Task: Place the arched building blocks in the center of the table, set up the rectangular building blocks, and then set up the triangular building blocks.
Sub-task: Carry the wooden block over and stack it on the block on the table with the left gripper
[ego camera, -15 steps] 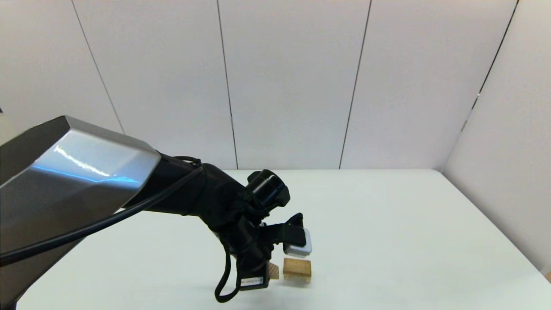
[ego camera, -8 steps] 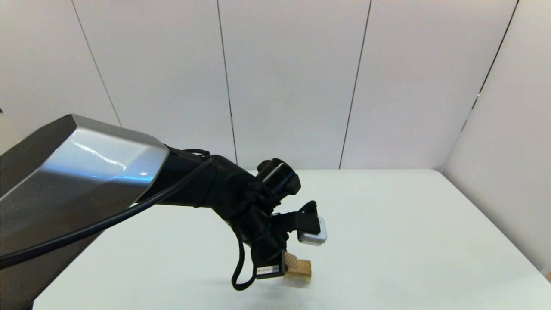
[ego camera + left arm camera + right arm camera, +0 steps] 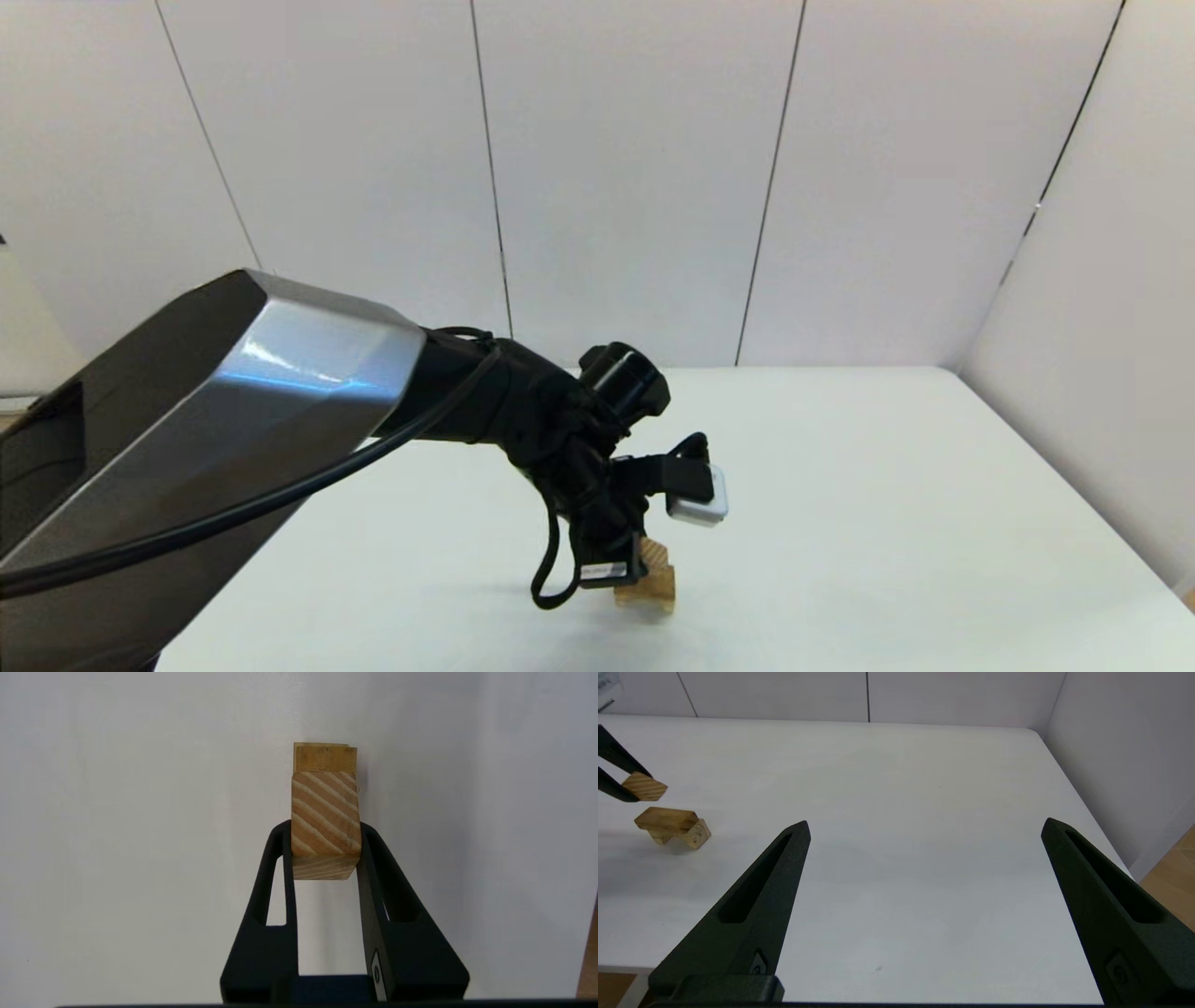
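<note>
I've got the left gripper [image 3: 326, 847] pinching the triangular building blocks [image 3: 325, 821], hanging just above the rectangular building blocks [image 3: 667, 819]. That slab lies across the arched building blocks [image 3: 693, 836] near the table [image 3: 887, 523] centre. My right gripper [image 3: 924, 828] sits spread wide at the near right.

left gripper [image 3: 325, 847] clamped, pointing down | right gripper [image 3: 924, 830] spread (parked)

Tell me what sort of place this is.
Probably a robot test cell or lab: a bare white table boxed in by plain white wall panels, with only small wooden blocks and black grippers.
</note>
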Robot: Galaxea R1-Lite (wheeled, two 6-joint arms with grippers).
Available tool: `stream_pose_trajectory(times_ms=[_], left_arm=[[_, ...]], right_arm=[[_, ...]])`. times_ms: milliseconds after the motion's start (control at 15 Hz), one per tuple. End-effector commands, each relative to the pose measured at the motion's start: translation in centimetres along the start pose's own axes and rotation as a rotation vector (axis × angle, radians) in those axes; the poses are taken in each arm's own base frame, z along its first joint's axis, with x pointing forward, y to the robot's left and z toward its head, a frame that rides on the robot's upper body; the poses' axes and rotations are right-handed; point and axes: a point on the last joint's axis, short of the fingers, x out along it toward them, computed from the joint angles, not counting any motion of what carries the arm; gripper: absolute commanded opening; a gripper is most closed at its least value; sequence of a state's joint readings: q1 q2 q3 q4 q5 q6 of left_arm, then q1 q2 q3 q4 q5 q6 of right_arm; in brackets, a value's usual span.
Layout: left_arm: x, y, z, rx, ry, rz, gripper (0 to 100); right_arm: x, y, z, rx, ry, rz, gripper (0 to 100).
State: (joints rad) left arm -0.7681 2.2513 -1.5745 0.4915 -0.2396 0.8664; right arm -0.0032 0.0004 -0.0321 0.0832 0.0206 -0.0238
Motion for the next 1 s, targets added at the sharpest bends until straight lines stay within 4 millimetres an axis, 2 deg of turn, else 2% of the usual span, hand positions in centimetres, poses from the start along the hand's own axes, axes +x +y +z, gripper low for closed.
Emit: stream_pose_trajectory(times_ms=[67,1000], left_arm=[[1.66,0.15,-0.46,0.003,0.022,-0.027,0],[2.14,0.39,-0.33,0.008,0.023,-0.025,0]], right_arm=[[-0.02,0.00,-0.02,-0.001,-0.001,0.001,100],[-0.02,0.00,-0.02,-0.001,-0.001,0.001,100]])
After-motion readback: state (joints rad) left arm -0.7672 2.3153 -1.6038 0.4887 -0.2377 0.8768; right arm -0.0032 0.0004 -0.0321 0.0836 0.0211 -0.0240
